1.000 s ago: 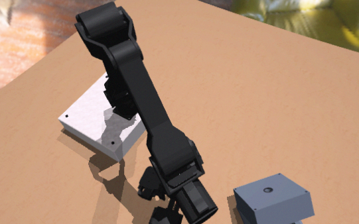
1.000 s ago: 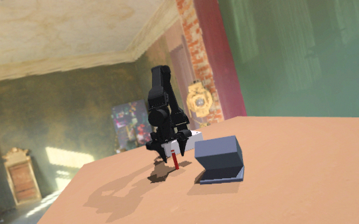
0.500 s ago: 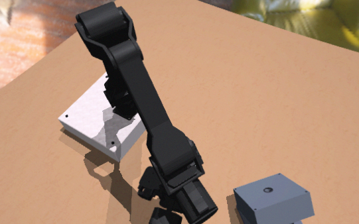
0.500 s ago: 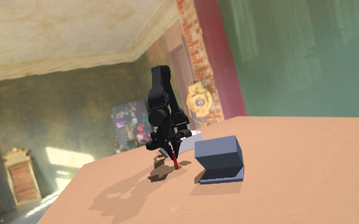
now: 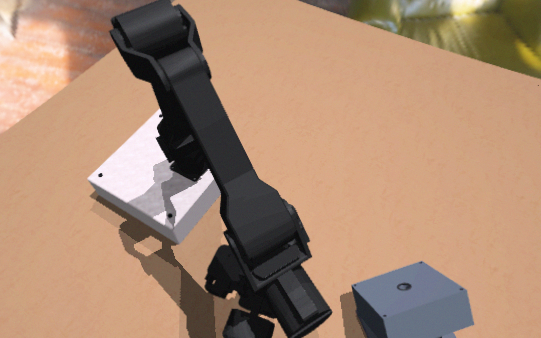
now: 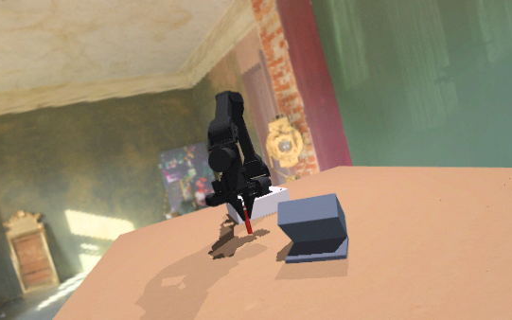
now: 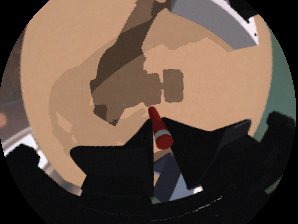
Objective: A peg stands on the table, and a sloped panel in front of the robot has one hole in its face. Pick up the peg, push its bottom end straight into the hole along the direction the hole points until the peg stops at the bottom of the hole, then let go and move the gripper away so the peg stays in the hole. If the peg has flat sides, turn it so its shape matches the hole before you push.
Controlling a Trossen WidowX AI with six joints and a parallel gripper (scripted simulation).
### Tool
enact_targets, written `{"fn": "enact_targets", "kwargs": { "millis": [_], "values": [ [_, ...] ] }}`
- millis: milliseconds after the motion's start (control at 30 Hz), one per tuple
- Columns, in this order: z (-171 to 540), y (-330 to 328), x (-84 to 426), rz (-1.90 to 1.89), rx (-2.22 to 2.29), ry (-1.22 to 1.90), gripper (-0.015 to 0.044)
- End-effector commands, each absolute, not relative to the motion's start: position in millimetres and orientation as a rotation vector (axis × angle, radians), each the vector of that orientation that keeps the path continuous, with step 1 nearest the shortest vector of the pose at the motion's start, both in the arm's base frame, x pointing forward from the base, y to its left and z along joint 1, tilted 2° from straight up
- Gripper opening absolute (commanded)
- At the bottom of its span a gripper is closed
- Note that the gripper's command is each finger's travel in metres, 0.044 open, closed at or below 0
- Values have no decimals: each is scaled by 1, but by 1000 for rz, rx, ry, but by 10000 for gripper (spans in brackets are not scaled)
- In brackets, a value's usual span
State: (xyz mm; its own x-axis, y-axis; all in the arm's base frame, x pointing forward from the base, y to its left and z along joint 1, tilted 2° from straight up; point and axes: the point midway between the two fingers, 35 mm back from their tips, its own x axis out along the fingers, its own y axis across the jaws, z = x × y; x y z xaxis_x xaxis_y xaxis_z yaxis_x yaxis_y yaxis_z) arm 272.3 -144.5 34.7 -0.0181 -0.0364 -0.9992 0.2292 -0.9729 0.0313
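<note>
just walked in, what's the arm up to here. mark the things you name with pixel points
The black robot arm (image 5: 230,145) (image 6: 229,123) has its pincer (image 6: 245,215) (image 7: 156,121) shut on a red peg (image 6: 248,225) (image 7: 157,122) with a pale band near the top. The peg is not in the hole (image 5: 404,286) of the blue-grey sloped panel (image 5: 427,282) (image 6: 309,210), which stands off to one side.

The robot arm (image 5: 220,135) (image 6: 247,142) is matte black throughout, shading to charcoal where light falls; its long upper link (image 5: 212,125) is a flat-faced bar that flares toward the near end; a broad rounded joint housing (image 5: 150,25) caps the far left end; a cylindrical forearm section (image 5: 300,300) with a flat facet sits at the near right; the gripper (image 5: 244,309) (image 6: 247,217) (image 7: 156,121) is black too, its fingers broad, angular and tapering to points.
</note>
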Motion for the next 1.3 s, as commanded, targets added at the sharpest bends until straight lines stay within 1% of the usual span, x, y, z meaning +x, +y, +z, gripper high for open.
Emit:
{"fn": "enact_targets", "kwargs": {
  "millis": [0, 267, 1267],
  "values": [
    [58, -144, 274, -2089, 2075, 197, 0],
    [89, -144, 274, -2092, 2074, 201, 0],
    [90, -124, 293, -1937, 1924, 263, 0]
  ]
}}
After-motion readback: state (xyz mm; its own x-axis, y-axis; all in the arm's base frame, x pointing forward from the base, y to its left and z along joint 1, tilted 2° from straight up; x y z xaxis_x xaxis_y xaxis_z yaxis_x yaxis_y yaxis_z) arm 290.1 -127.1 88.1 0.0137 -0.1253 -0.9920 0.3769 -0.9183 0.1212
